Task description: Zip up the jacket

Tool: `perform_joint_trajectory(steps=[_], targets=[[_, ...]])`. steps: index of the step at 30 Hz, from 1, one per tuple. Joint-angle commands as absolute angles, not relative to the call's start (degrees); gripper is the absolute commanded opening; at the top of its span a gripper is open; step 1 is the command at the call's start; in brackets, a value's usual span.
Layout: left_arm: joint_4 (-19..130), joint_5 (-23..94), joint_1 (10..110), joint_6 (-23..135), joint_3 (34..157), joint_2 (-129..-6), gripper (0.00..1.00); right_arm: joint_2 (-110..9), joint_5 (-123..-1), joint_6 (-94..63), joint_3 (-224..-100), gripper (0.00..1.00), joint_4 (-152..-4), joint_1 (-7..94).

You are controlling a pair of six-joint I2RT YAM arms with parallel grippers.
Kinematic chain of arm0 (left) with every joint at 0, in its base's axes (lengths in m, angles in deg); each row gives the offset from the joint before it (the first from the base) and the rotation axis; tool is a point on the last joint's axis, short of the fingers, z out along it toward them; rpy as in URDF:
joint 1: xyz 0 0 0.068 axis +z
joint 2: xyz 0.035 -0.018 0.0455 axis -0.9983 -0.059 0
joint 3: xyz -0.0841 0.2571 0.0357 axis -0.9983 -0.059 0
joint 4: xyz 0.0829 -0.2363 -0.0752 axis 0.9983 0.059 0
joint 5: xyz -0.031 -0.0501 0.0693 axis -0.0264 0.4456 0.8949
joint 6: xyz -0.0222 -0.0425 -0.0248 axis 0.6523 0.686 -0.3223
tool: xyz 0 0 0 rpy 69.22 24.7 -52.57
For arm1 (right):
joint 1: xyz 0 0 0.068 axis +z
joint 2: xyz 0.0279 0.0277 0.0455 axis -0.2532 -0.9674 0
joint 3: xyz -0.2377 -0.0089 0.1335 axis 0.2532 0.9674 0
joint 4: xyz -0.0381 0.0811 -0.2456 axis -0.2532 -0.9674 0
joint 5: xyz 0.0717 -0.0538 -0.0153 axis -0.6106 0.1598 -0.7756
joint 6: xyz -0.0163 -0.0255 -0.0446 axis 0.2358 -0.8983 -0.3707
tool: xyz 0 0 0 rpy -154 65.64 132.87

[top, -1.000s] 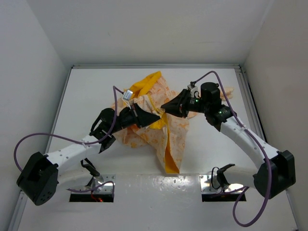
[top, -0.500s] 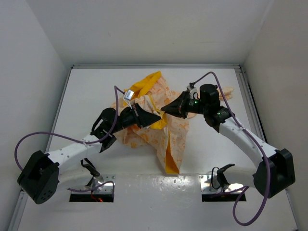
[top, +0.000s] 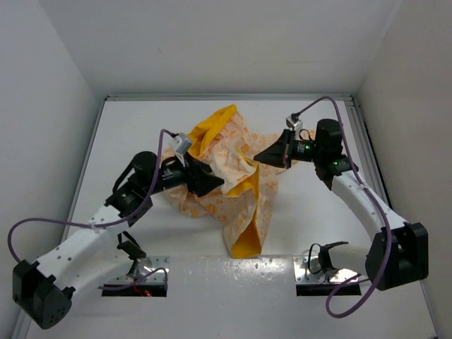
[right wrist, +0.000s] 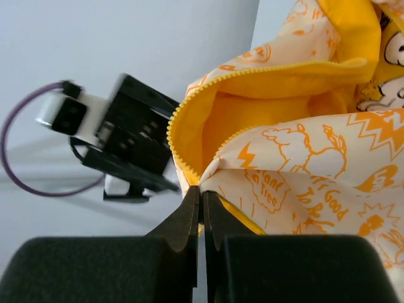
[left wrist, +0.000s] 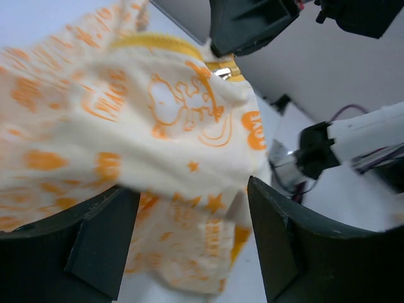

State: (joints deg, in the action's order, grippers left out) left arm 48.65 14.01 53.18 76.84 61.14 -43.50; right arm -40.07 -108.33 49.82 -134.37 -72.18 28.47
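- Left gripper (left wrist: 189,192): mine. Its jaws stand wide apart. The two dark fingers (left wrist: 95,243) sit at the bottom of my left wrist view with a broad gap between them.
- Left contact: cream cloth with orange print hangs across that gap, just past the fingertips. Nothing is clamped. I cannot tell whether the tips brush the fabric.
- Right gripper (right wrist: 202,197): mine. Its jaws are pressed together with no gap, pinching the jacket's front edge where the yellow zipper tape (right wrist: 180,148) meets the cream outer cloth.
- The jacket (top: 229,201): one item, lying as a crumpled heap around the middle of the table (top: 134,127). The front is unzipped and gaping.
- Lining (top: 247,240): solid yellow-orange. One strip of it runs toward the table's near edge, and another yellow fold points toward the far edge.
- Zipper edges: in the right wrist view two rows of yellow teeth curve apart from the pinch point. The lining shows between them.
- Small shiny bit (left wrist: 221,73): it sits on the yellow edge close under my right gripper in the left wrist view. It is too blurred to name.
- Placement from above: my left gripper is at the heap's left side. My right gripper is at the heap's right side, nearer the far edge. A cream fold is drawn up between the two.
- Cables (top: 42,222): purple, one looping off each arm.
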Motion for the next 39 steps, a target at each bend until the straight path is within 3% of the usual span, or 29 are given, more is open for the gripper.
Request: perform_joint_trajectory(steps=[1,2,5,8,9,11,13,17,18,22,31,39], targets=[[67.95,11.26,55.58,49.92,69.72,-38.74,0.74,-38.17,-124.32,45.71,-130.99,0.0,-66.79,24.09],[73.91,9.94,55.59,40.47,70.79,-38.2,0.72,-37.38,-129.04,43.97,-130.72,0.0,-67.82,23.73],[76.25,11.06,56.11,34.67,71.59,-34.88,0.68,-35.02,-132.86,32.17,-131.86,0.0,-74.04,24.42],[72.3,4.68,56.12,27.86,69.32,-33.45,0.65,-33.69,-131.99,13.21,-138.69,0.0,-99.27,27.49],[72.3,0.56,56.12,25.54,69.31,-34.67,0.62,-33.42,-129.99,7.71,-139.68,0.0,-105.65,27.94],[69.85,0.52,54.72,24.29,69.31,-37.13,0.49,-32.03,-130.05,8.7,-138.64,0.0,-103.01,28.12],[67.39,0.62,54.71,27.71,71.49,-42.99,0.43,-31.75,-129.53,8.54,-138.54,0.0,-103.51,28.12],[62.3,-12.55,54.19,40.68,78.0,-53.54,0.42,-29.65,-125.41,7.22,-138.46,0.0,-103.34,29.6],[58.8,-14.75,53.57,51.51,77.14,-54.71,0.42,-29.55,-124.27,6.0,-138.54,0.0,-103.34,30.05],[37.63,-17.49,50.76,70.56,70.64,-55.34,0.43,-28.77,-119.97,1.52,-139.33,0.0,-107.11,30.49],[25.82,-18.55,46.72,86.94,66.33,-56.65,0.39,-26.83,-115.29,5.8,-136.35,0.0,-101.24,31.37],[24.67,-16.35,45.48,89.07,65.71,-60.35,0.37,-26.57,-115.2,10.82,-135.91,0.0,-94.73,32.16]])
